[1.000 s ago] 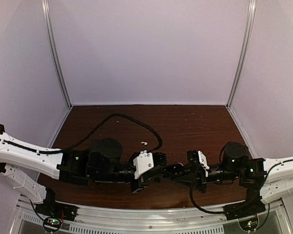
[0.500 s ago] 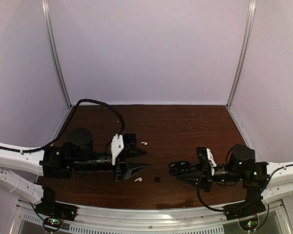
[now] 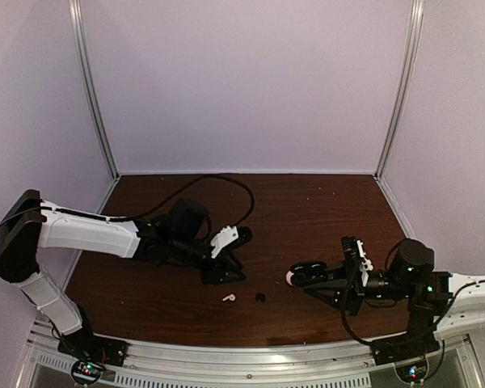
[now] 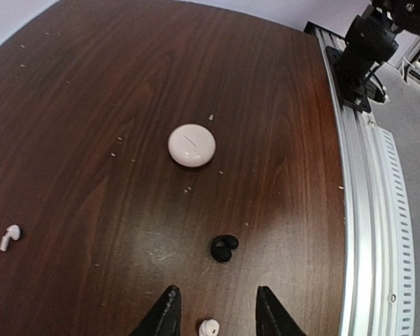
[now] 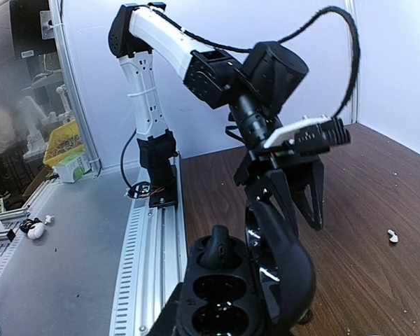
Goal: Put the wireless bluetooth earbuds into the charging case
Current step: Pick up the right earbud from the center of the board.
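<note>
Btwn left gripper (image 4: 215, 297) tips, white earbud (image 4: 208, 327) cropped

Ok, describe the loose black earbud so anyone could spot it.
On the brown table, look just ahead of the left claw, short of the round white case: the black earbud lies there. It's the only dark loose piece, among white earbuds.

White earbud (image 4: 10, 237), black earbud (image 4: 224, 248), white case (image 4: 192, 145) — dark woodgrain table (image 4: 126, 84).
</note>
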Controlling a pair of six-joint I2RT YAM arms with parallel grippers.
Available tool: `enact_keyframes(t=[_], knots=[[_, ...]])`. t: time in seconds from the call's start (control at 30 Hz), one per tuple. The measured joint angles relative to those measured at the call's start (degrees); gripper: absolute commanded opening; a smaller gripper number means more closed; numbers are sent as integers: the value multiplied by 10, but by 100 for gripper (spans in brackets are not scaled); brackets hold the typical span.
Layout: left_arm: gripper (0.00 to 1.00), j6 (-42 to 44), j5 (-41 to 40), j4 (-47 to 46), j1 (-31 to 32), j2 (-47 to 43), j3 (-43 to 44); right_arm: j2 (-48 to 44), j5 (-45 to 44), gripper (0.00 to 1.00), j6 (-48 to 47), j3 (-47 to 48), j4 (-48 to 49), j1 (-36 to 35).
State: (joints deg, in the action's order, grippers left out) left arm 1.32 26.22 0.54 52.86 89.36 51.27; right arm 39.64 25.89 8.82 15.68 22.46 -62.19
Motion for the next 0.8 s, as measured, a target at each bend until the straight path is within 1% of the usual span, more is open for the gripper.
enact_keyframes(t=[0.17,0.37,0.63,0.8], knots=[[29,24,48,47,1,95,56,0,20,0,0,0,0,0],[26,63,46,87,1,189,135,-1,29,0,0,0,-2,0],[24,97,43,114,4,249,187,-1,29,0,0,0,-2,0],[24,110,41,121,12,269,205,-2,29,0,0,0,-2,0]])
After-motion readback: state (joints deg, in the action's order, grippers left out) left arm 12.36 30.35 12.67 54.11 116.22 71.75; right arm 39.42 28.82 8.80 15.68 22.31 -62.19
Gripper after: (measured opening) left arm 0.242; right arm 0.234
